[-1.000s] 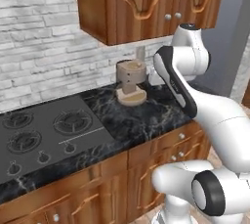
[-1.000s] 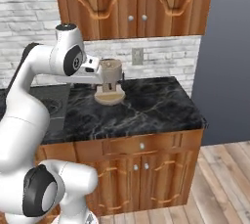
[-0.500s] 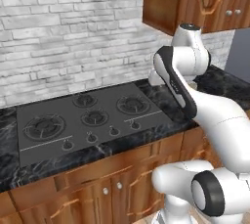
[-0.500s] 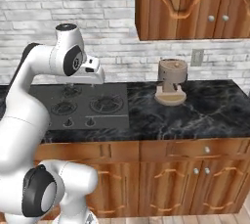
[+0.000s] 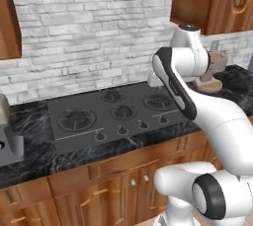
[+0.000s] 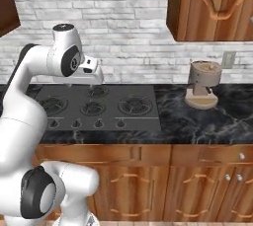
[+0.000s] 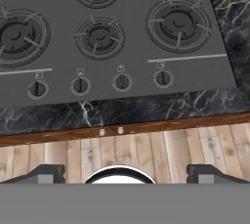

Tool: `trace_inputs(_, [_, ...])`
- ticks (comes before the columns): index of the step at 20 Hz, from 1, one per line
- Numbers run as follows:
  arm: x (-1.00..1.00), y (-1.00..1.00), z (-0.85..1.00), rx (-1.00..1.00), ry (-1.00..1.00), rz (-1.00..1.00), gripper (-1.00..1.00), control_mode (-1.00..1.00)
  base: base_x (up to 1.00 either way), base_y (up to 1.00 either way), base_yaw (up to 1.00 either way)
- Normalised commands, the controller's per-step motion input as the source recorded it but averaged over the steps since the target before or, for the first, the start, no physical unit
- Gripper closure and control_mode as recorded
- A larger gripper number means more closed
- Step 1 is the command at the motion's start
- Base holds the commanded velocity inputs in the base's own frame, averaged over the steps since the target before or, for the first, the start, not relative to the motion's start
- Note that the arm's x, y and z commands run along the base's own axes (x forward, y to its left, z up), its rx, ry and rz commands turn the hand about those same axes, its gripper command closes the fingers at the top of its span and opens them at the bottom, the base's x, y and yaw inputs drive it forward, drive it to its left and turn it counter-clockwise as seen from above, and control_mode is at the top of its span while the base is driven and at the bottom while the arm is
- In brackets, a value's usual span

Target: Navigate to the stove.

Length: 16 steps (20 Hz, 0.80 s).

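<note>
Nearest: wood cabinet fronts (image 6: 148, 185) under the counter (image 6: 207, 121), robot base parked a strip of floor back from them. Pincer (image 7: 119, 171) hangs above the front edge, pointing down; its two dark tips sit wide apart with nothing between them, so open and empty.

Just past the counter lip: the stove (image 5: 113, 116), flat dark panel set into the black marble. Row of small black knobs (image 7: 121, 82) along its near edge, ringed burners (image 7: 178, 22) behind. In the hand view the stove spans almost the whole width, roughly centred under the hand.

Further right on the counter: a brown coffee machine (image 6: 202, 84), well apart from the stove. Behind everything, the white brick wall (image 6: 128, 27) and upper wood cabinets (image 6: 212, 3).

Change: a second ago the base views framed the coffee machine and the right end of the counter, with the stove barely at the left edge. Half a second ago the stove was sliding into frame. Now it sits mid-picture in both base views, so the base has driven left along the counter; things themselves didn't move.

Judgement: navigation looks essentially done, maybe a small final centring left
</note>
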Motion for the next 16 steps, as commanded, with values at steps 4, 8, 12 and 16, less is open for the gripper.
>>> trace_inputs(4, [0.0, 0.0, 0.0, 0.0, 0.0, 0.0, -1.0, 1.0, 0.27, 0.59, 0.02])
trace_inputs(8, [0.0, 0.0, 0.0, 0.0, 0.0, 0.0, -1.0, 1.0, 0.63, 0.53, 0.0])
trace_inputs(12, [0.0, 0.0, 0.0, 0.0, 0.0, 0.0, -1.0, 1.0, 0.74, 0.09, 0.03])
trace_inputs(16, [0.0, 0.0, 0.0, 0.0, 0.0, 0.0, -1.0, 1.0, 0.77, 0.0, 0.05])
